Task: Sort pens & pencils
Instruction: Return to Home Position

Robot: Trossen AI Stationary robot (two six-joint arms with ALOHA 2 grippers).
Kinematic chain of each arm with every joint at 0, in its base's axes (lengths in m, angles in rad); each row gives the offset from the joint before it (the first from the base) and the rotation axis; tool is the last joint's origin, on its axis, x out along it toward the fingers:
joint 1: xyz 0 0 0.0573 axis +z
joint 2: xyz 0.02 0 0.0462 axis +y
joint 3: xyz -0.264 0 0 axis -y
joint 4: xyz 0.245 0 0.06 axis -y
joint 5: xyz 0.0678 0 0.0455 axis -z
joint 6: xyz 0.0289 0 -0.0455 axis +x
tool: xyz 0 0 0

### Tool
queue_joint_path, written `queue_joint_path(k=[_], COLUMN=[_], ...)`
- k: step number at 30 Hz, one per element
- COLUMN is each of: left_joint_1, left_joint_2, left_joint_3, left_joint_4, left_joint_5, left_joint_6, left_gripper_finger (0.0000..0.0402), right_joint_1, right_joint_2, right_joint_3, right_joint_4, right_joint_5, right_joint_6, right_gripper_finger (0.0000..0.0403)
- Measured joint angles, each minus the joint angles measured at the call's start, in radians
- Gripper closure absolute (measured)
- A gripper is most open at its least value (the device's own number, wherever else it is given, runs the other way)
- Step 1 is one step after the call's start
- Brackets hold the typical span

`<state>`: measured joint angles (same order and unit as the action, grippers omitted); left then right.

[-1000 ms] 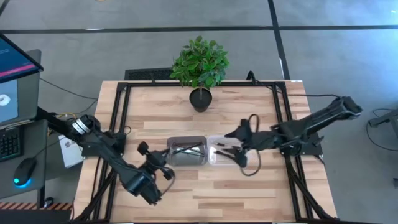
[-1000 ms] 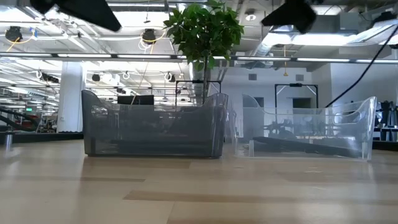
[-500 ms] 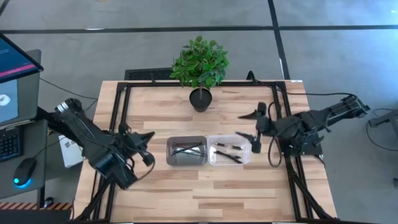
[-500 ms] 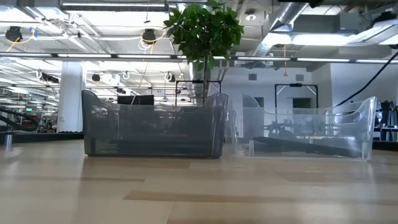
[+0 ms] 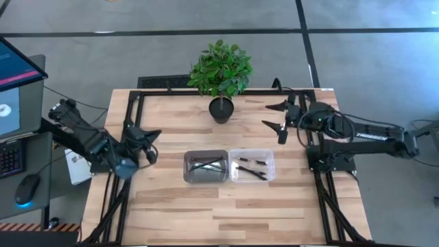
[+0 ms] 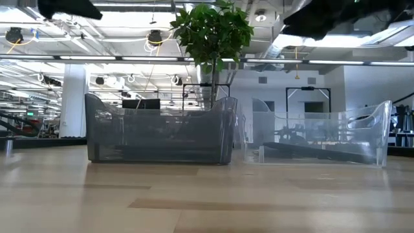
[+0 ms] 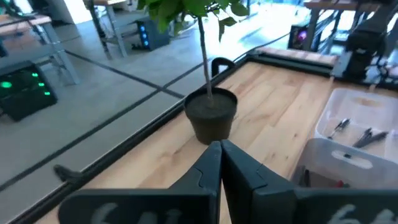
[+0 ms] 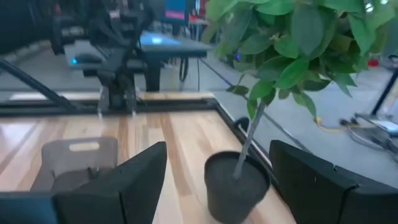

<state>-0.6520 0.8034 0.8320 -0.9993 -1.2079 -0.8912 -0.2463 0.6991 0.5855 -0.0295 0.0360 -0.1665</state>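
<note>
Green potted plant (image 5: 221, 65) stands ahead of left gripper (image 7: 219, 145), jaws closed, and right gripper (image 5: 274, 116), jaws open.

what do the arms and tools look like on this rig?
Left arm and right arm: near-black jointed segments. Left tool and right tool: two black tapered fingers each. White lettering runs along the right arm.

**Both arms sit at the table's sides**

The left arm (image 5: 86, 137) crouches over the table's (image 5: 226, 213) left edge, and the left gripper (image 7: 219, 152) has its fingers pressed together. The right arm (image 5: 363, 130) lies along the right edge, with the right gripper (image 5: 266, 114) spread wide and pointing inward
</note>
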Motion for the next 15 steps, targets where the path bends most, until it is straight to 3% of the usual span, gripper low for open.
queue_joint_path(k=[4,9,11,15], left_joint_1=[0.096,0.282,0.354,0.469], left_joint_2=[-0.148,-0.269,-0.299,-0.323], left_joint_3=[-0.152,-0.346,-0.413,-0.51], left_joint_4=[0.354,0.87,0.989,1.047], left_joint_5=[0.116,0.363,0.436,0.449], left_joint_6=[0.327,0.753,0.846,0.846], left_gripper_finger=[0.0401,0.0401,0.0402,0.0401], right_joint_1=[-0.131,-0.238,-0.267,-0.296], right_joint_2=[0.003,0.022,0.028,0.02], right_joint_3=[-0.068,-0.145,-0.176,-0.23], right_joint_4=[0.113,0.243,0.283,0.309], right_joint_5=[-0.161,-0.274,-0.301,-0.327], right_joint_6=[0.004,0.031,0.058,0.08], right_gripper_finger=[0.0092,0.0092,0.0092,0.0092])
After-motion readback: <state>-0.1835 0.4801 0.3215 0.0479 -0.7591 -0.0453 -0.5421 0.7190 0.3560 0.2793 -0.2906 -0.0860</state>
